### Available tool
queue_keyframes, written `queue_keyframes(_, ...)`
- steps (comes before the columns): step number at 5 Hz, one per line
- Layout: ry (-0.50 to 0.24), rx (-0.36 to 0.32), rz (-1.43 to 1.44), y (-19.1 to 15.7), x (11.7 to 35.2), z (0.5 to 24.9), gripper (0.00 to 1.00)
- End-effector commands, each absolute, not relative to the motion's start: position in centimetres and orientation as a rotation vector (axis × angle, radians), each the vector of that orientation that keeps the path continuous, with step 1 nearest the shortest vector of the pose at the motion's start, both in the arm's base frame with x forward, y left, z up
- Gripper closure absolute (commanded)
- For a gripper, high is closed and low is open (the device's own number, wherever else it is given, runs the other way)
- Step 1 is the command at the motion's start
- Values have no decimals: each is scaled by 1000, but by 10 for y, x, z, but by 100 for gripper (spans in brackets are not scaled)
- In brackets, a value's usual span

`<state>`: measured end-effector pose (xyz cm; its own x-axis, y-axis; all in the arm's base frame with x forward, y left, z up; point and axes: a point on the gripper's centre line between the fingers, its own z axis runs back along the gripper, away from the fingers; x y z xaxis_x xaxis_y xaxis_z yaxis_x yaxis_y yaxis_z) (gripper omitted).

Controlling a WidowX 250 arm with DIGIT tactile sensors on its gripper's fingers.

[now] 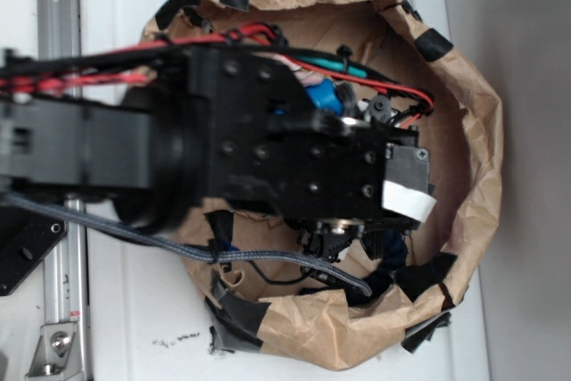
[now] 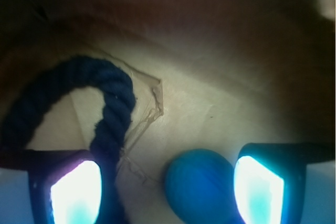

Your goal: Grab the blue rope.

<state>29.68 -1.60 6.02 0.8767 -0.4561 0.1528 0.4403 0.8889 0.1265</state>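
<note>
Blue rope [image 2: 113,111], thick, dark navy, twisted, arches at left of the wrist view, one strand dropping beside the left finger [image 2: 76,192]. Gripper [image 2: 168,192] spread wide, released, a blue rounded toy [image 2: 197,184] between the fingers. Paper bag wall [image 2: 220,19] rises behind; bare floor at centre.

This looks like a robotics lab bench: a white table [image 1: 116,310] with a bolted aluminium rail [image 1: 62,301] along its left edge carries a black robot arm [image 1: 178,149] trailing red wires [image 1: 80,79] over a taped brown-paper bin [image 1: 473,149].
</note>
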Motion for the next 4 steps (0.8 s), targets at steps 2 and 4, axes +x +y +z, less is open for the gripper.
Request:
queue_keyframes(2,-300,10,-556,-59,324,59,0)
queue_keyframes(4,-228,48,-649,-76,333,25,0)
